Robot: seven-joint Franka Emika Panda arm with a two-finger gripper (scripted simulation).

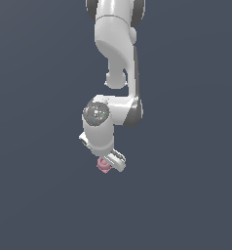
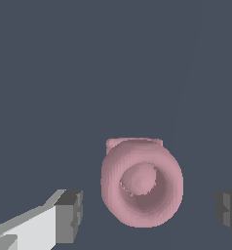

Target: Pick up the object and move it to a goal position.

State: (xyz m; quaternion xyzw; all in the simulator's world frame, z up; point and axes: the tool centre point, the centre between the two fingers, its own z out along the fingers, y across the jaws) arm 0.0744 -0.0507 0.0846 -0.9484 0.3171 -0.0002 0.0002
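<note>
Wrist view, nearest first: two dark finger pads point(image 2: 69, 216) spread wide, one on each side of the pink object point(image 2: 141, 183), clear gaps both sides, no contact. Gripper point(image 2: 149, 212) is released, holding nothing. Object sits between the pads, somewhat closer to one pad than the other. Ring-shaped top faces the camera, rounded bump inside the ring, a bit of lobed base pokes out behind it.

Exterior view: object point(image 1: 103, 166) peeks out just under the gripper point(image 1: 109, 163), resting on the dark surface point(image 1: 186, 205). No tabletop edges or corners visible in either view, so placement against them can't be given; object is roughly mid-frame, a little below centre. Farther back the white arm point(image 1: 115, 53) runs up to the frame's top. No goal marker visible.

Judged stage: pre-grasp, fingers straddling, closing not yet done.

Risks:
- Off-centre between pads, so the closer pad would likely touch first and shove or spin the piece before the other arrives.
- Rounded, ring-shaped body gives small contact patches; could squirt out or roll under squeeze.
- Whether the pads are low enough can't be told; too high means pinching only the ring rim, and slipping on lift.
- Small piece, so a little sideways drift while closing could lose it.
</note>
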